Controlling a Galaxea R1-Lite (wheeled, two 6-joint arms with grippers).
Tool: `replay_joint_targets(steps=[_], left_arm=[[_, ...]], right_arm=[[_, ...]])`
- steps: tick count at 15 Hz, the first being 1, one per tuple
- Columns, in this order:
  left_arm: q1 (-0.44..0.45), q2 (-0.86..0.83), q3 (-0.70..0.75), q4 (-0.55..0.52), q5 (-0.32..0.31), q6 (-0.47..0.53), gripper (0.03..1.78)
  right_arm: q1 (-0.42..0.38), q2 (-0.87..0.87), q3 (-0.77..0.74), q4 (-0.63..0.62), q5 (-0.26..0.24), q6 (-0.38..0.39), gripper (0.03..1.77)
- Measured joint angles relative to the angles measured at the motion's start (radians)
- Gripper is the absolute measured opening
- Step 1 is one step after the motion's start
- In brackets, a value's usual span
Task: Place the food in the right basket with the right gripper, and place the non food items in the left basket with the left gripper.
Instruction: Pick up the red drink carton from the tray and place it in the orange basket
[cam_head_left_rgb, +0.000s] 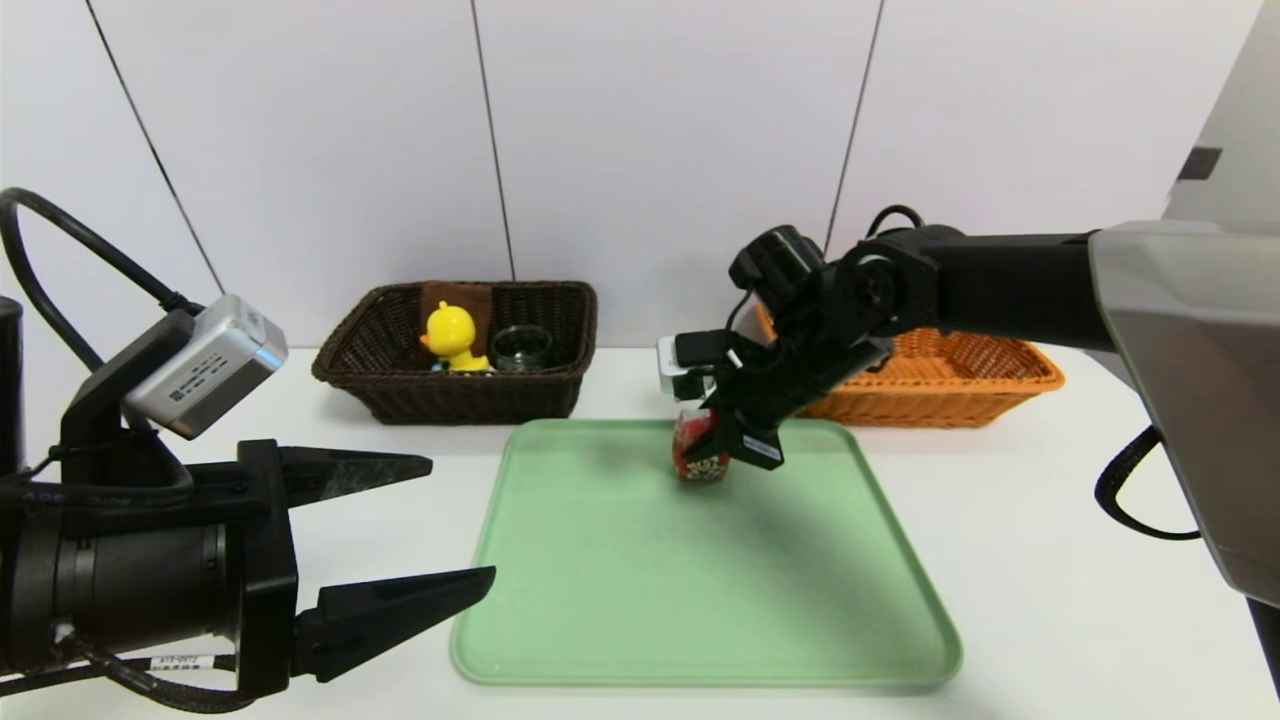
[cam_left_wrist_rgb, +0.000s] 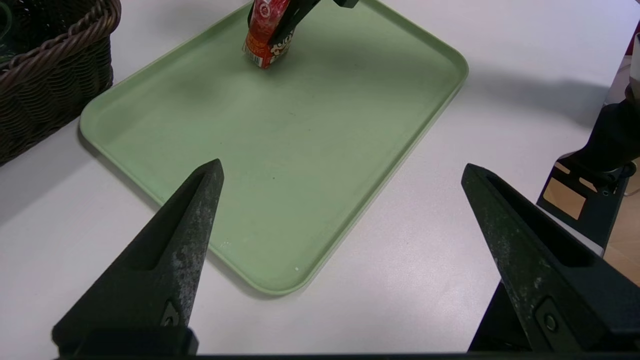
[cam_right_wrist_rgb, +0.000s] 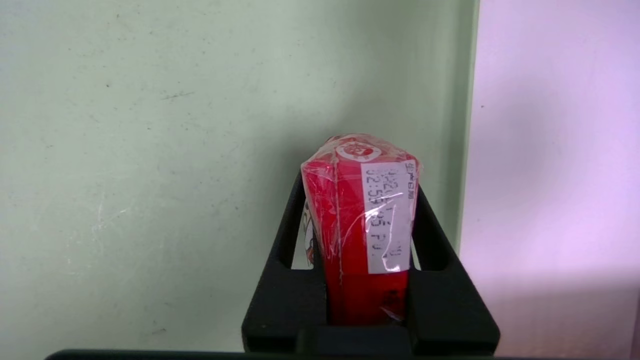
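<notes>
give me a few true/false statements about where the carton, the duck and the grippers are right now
1. The right gripper is shut on the red carton. True.
2. The carton already lies in the orange basket. False: it is over the green tray.
3. The yellow duck sits in the dark brown basket. True.
4. The left gripper grips the glass cup. False: it is open and empty, and the cup is in the dark basket.

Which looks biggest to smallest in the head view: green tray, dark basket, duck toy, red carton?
1. green tray
2. dark basket
3. duck toy and red carton: similar apparent size, carton partly hidden by the right hand, so unranked.
</notes>
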Motion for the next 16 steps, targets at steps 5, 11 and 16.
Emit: replay_joint_targets(steps=[5,11,16], left_arm=[[0.001,-0.006,-0.001,0.0,0.0,-0.005,1.69],[0.022,-0.017,-0.003,-0.001,0.001,-0.04,1.69],[0.027,-0.02,-0.006,-0.001,-0.001,-0.048,1.69]], right_arm=[[-0.006,-0.025,0.0,-0.004,0.036,0.027,0.38],[-0.037,-0.139,0.0,-0.027,0.084,0.178,0.38],[-0.135,-0.243,0.001,-0.095,0.079,0.359,0.38]])
